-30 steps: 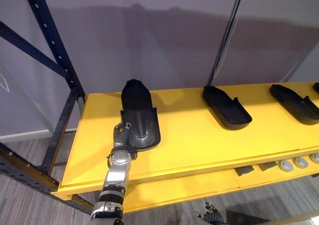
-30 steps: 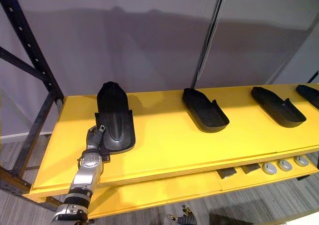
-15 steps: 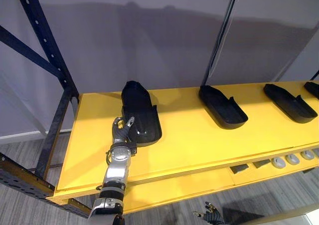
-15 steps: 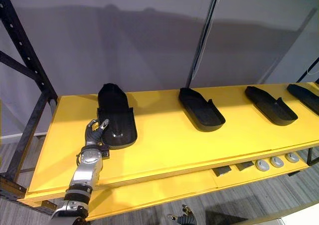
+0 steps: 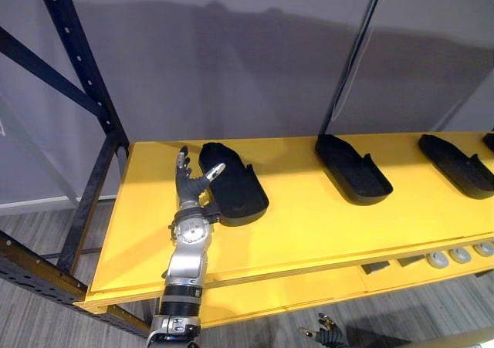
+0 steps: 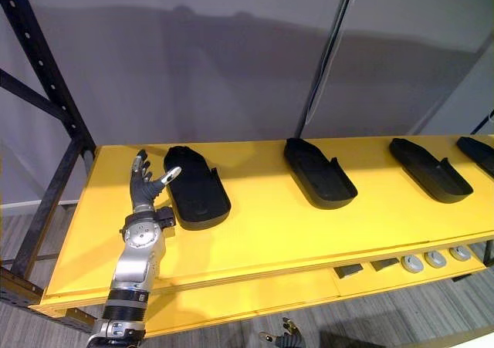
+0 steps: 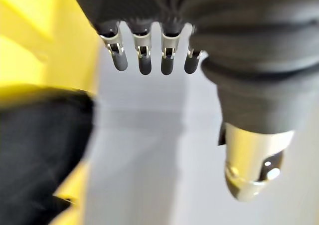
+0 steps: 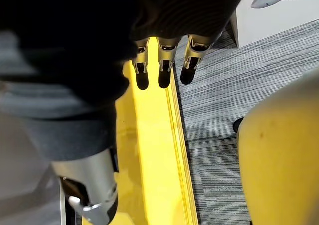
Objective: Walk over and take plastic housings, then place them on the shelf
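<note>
- Left hand (image 5: 190, 187): is no longer gripping the near end of the housing and is now standing with fingers straight and spread, close beside its left edge.
- Black housing (image 5: 235, 190): is no longer tipping up on the hand and is now lying flat on the yellow shelf (image 5: 309, 224), sitting farther back and angling rightward.

Head stereo pair: mounted high, facing forward and down onto the yellow shelf (image 5: 309, 224), grey wall (image 5: 231, 55) behind, mid range. Both eyes share the whole board, the row of black housings (image 5: 351, 167) and the left hand (image 5: 191, 192); the right eye shows it all shifted slightly left. Left wrist cam: very close, looks along its own fingers (image 7: 144, 63) at the wall, with the shelf and the leftmost housing (image 7: 40, 155) alongside, shared with the head pair. Right wrist cam: low, looks down past the right hand (image 8: 164, 73) onto grey floor (image 8: 224, 110) and a yellow board edge (image 8: 149, 160).
</note>
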Controlling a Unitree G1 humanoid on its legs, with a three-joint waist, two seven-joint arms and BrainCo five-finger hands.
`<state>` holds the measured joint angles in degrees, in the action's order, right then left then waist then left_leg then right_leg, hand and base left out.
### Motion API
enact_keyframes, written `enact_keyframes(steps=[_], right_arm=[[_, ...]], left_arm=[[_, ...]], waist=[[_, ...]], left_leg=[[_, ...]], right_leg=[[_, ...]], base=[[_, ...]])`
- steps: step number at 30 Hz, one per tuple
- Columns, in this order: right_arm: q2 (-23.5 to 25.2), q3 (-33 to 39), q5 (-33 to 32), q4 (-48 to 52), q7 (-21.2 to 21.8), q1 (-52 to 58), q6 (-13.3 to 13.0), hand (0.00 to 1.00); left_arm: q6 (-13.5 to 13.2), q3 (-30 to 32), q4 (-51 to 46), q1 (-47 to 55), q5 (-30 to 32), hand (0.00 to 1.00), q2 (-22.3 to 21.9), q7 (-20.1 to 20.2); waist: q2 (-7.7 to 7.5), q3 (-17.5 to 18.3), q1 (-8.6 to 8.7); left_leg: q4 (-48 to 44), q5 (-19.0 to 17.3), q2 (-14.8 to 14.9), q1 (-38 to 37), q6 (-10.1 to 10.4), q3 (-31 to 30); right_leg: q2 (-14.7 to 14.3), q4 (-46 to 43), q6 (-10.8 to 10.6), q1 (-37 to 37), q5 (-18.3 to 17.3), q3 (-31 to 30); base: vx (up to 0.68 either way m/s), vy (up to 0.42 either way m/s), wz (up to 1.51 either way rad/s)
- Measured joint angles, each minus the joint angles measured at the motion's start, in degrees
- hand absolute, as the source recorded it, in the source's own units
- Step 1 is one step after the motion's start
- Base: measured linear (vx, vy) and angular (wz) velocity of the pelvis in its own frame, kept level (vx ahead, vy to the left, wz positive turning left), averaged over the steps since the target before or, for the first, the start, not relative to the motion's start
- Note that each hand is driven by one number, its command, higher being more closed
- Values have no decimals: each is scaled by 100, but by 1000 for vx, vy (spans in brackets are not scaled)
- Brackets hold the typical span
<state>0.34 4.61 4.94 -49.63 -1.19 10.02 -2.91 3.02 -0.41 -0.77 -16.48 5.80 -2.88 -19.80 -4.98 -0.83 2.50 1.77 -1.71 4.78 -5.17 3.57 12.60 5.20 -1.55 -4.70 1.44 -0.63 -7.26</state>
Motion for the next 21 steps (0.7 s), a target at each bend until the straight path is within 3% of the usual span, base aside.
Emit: enact_keyframes(steps=[3,4,9,15,21], right_arm=[[1,-3,-9,113,0,101,-6,0],[0,-4,-10,126,0,106,-7,0],[4,-20,-10,147,15,121,-21,0],[6,-24,-9,189,17,142,-74,0],[9,-33,-9,199,-3,176,-76,0]], left_arm=[[-207,-423,-694,306,14,0,21,74],[-358,-692,-1035,549,75,100,27,228],[-682,-1403,-1278,1167,251,100,44,748],[-779,-2135,-1274,1653,690,100,84,1267],[-794,-2196,-825,1737,1074,100,86,1297]], waist=[[11,-3,-62],[23,-11,-76],[36,-16,-80],[57,-30,-112],[55,-32,-205]], left_leg=[[-138,-109,45,1,13,-23],[-198,-194,82,12,44,-32],[-364,-293,148,110,57,-27],[-510,-334,238,202,108,13],[-567,-341,252,203,124,74]], right_leg=[[-26,-27,1,57,-1,-2],[-57,-103,7,47,-8,-4],[-106,-175,13,-5,-43,-15],[-162,-174,34,-54,-59,-22],[-171,-195,34,-54,-154,-22]], base=[[8,0,4],[0,0,0],[0,0,0],[-5,-13,-4],[-6,-6,-2]])
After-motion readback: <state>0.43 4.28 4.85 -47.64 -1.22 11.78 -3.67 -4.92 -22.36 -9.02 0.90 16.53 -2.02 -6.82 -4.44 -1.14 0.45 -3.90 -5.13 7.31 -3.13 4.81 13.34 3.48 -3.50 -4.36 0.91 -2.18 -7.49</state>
